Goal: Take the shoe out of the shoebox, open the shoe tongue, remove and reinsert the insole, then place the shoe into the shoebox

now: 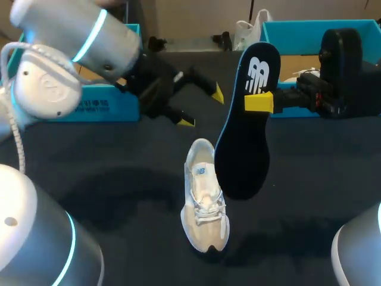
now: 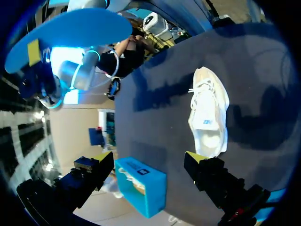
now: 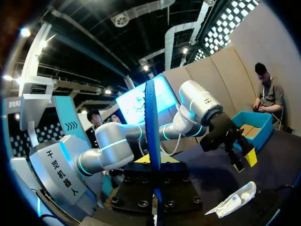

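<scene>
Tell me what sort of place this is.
Probably a robot manipulation workbench rather than a shop: a dark table with a white shoe lying on it, teal shoeboxes at the back, and the right end effector holding up the insole.

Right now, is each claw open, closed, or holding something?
Left claw: open, holding nothing.
Right claw: closed on the insole, held up clear of the shoe.

raised insole [image 1: 243, 140] above the shoe [image 1: 204, 210]
</scene>
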`<state>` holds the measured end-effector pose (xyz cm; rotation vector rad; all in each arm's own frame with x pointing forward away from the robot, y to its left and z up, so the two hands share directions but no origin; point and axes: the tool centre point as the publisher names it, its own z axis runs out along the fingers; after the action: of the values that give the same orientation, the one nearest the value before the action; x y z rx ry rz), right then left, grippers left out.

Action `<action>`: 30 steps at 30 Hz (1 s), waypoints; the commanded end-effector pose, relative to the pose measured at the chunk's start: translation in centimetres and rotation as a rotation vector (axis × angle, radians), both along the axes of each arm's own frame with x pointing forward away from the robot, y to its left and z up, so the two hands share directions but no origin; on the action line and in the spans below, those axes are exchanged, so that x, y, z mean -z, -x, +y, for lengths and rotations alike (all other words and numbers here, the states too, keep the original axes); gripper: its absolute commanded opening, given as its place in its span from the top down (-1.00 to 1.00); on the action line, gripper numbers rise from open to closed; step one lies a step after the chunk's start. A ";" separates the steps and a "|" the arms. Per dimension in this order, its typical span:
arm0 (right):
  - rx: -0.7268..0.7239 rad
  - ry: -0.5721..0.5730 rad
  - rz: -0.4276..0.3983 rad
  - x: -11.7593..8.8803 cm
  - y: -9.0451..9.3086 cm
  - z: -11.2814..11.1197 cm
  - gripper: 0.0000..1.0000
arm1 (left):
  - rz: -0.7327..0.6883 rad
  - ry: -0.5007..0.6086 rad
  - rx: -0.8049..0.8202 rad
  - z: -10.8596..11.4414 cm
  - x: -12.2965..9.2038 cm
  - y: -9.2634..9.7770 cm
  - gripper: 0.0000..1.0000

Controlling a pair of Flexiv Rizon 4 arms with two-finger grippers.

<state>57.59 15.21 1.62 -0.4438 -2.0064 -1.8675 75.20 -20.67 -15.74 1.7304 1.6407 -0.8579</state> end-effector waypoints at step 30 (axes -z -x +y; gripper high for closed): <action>-0.003 0.000 0.000 0.0 -0.2 0.2 1.00 | -0.042 0.654 0.005 -0.7 -4.1 -0.6 -1.00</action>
<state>57.59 15.21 1.62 -0.4438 -2.0064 -1.8675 75.94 -21.34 -11.42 1.2882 1.1525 -1.1842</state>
